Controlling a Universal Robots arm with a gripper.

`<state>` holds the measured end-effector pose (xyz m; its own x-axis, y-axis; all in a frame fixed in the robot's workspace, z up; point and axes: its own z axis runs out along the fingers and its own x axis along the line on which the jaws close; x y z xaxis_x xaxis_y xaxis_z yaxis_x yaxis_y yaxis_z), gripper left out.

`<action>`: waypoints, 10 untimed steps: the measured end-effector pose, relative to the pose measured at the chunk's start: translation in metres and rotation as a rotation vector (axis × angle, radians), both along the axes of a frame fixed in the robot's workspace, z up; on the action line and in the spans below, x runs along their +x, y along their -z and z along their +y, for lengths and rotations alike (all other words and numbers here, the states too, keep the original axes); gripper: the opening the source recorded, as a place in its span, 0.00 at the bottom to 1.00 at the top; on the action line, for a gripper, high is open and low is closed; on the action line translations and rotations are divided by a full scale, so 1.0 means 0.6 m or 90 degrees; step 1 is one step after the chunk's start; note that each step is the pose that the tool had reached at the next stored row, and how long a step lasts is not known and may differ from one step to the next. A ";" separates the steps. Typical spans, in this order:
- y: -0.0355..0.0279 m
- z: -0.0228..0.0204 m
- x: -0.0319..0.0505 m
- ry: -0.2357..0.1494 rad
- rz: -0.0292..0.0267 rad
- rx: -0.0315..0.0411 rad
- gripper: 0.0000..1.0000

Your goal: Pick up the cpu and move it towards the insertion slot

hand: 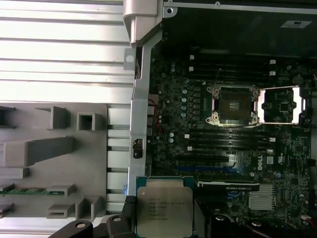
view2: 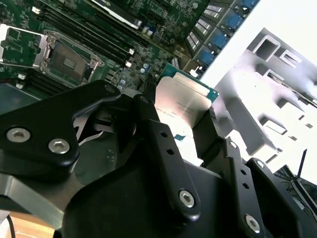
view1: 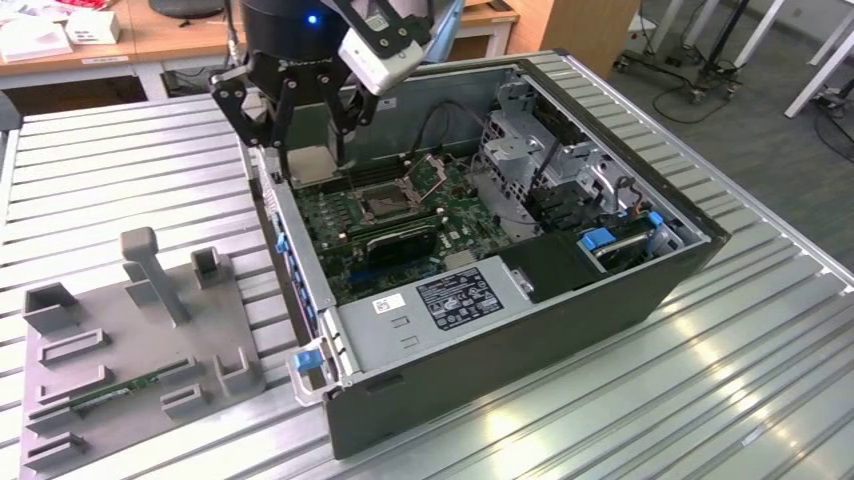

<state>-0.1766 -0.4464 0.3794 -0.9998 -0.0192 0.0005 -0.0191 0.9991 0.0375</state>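
The cpu (view1: 310, 166) is a pale silver square chip with a green rim, and my gripper (view1: 304, 160) is shut on it by two opposite edges. In the exterior view it hangs above the open computer case's edge on that view's left. The insertion slot (view1: 384, 205) is a square socket with a dark centre and silver frame on the green motherboard, a short way from the chip. In both wrist views the cpu (view2: 181, 104) (hand: 163, 206) sits between black fingers (view2: 153, 129), apart from the insertion slot (view2: 67, 59) (hand: 234, 104), whose metal cover is flipped open.
The open computer case (view1: 534, 330) lies on a ribbed metal table (view1: 747, 390), with a power supply (view1: 441, 300) and drive cage (view1: 534, 150) inside. A grey fixture plate (view1: 134, 350) holding a green memory stick (view1: 127, 390) lies on the exterior view's left. The case wall (hand: 143, 99) stands between fixture and motherboard.
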 end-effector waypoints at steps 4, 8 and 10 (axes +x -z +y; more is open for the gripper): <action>0.000 0.0000 0.011 0.000 0.0000 0.0000 0.55; 0.000 0.0000 0.022 0.000 0.0000 0.0000 0.55; 0.000 0.0000 0.028 0.000 0.0000 0.0000 0.55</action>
<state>-0.1598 -0.4464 0.3794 -0.9998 -0.0191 0.0005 -0.0191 0.9991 0.0375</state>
